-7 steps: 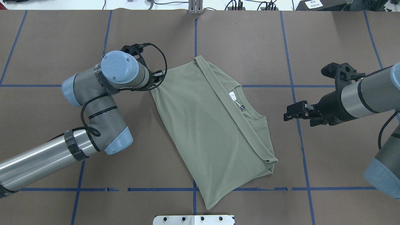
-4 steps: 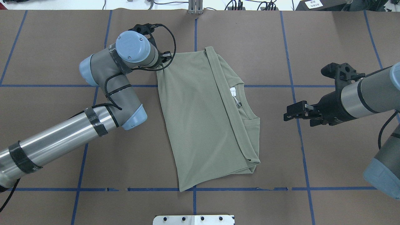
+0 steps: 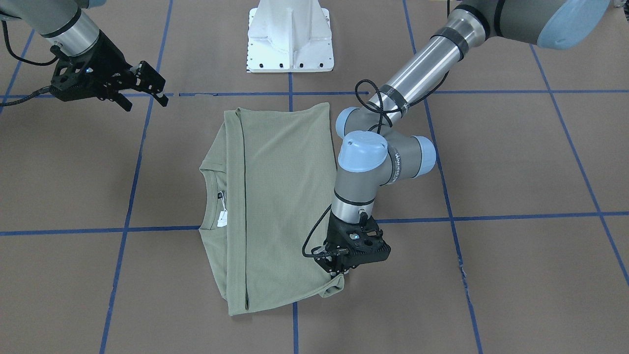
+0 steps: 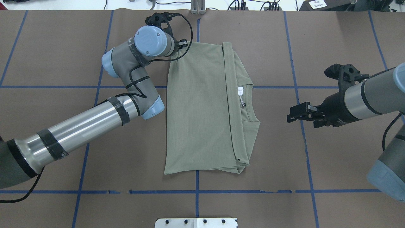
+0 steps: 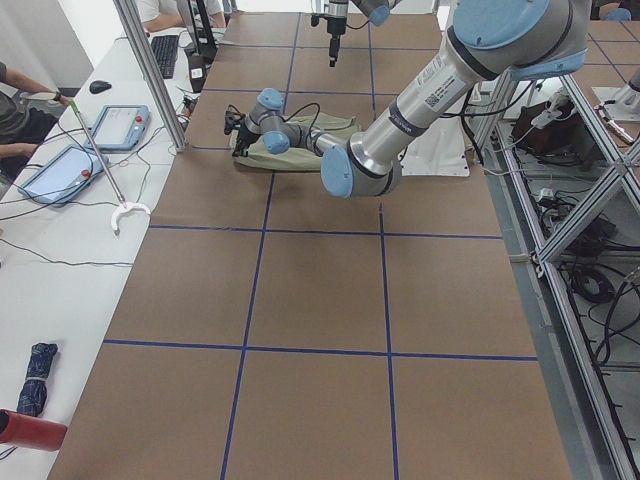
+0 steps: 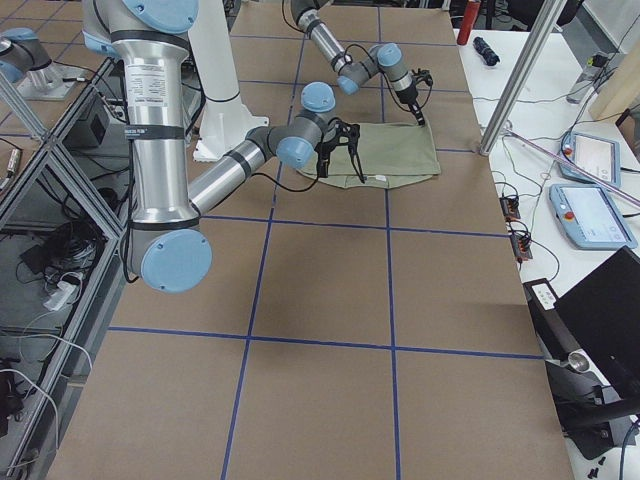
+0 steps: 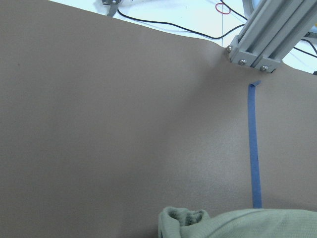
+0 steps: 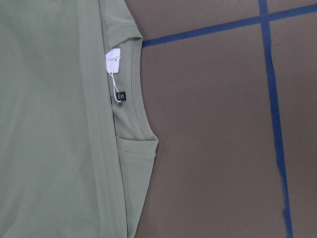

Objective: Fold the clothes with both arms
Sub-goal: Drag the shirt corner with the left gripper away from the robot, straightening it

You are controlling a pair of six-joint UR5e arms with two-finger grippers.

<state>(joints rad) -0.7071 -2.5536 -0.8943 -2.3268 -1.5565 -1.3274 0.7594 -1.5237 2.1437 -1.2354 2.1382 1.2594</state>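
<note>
The sage-green shirt (image 4: 199, 107) lies folded in a long rectangle on the brown table, its edges square to the blue tape grid. Its collar, with a white tag (image 8: 113, 59) and a black label (image 8: 119, 96), faces my right side. My left gripper (image 3: 339, 273) is shut on the shirt's far left corner, which bunches up beneath it (image 7: 183, 220). In the overhead view the left wrist (image 4: 155, 41) hides most of that gripper. My right gripper (image 4: 289, 115) is open and empty. It hovers to the right of the collar, apart from the shirt.
The white pedestal base (image 3: 290, 39) stands at the near middle edge. An aluminium post (image 7: 267, 34) stands at the far edge close to my left gripper. A side desk with tablets (image 5: 115, 125) and a seated person (image 5: 15, 110) lies beyond the far edge.
My left gripper has pulled the shirt's corner toward the far edge and to the right. The shirt has swung from a slant to square with the grid. The right arm has not moved.
</note>
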